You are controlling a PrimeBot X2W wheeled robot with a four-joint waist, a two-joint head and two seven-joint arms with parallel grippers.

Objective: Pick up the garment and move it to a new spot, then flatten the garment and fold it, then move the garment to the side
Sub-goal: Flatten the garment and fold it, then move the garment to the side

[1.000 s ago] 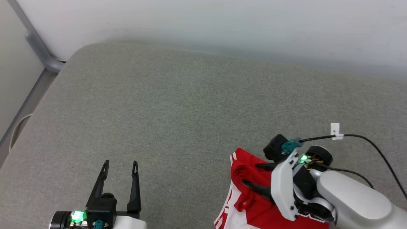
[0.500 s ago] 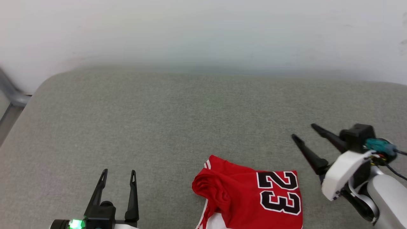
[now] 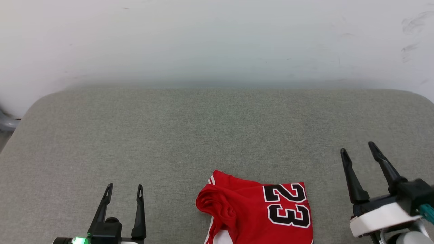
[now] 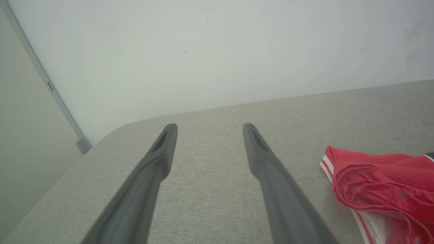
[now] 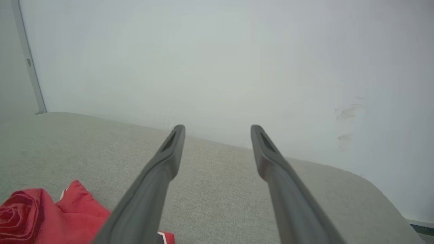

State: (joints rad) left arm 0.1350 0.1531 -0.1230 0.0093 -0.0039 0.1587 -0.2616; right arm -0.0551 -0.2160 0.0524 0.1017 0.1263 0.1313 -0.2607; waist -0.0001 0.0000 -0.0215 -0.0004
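The garment [image 3: 257, 210], a red jersey with a black white-outlined "23", lies folded on the grey cushioned surface [image 3: 190, 135] at the bottom centre of the head view; its left edge is bunched. White trim shows at its lower left. My left gripper [image 3: 124, 190] stands open at the lower left, well apart from the garment. My right gripper [image 3: 358, 150] stands open at the lower right, just right of the garment, touching nothing. The left wrist view has the garment [image 4: 379, 183] to the right of the open fingers [image 4: 159, 159]. In the right wrist view the garment [image 5: 47, 217] lies at the lower left.
A white wall [image 3: 217, 40] rises behind the grey surface. The surface's rounded far corners show at left and right. A grey metal frame piece [image 3: 5, 122] stands at the far left edge, and a grey vertical strip [image 4: 51, 88] runs down the wall.
My right gripper has let go of the garment and drawn back to the right, standing open. The head camera has swung right, shifting the whole picture. The left gripper has kept its pose.
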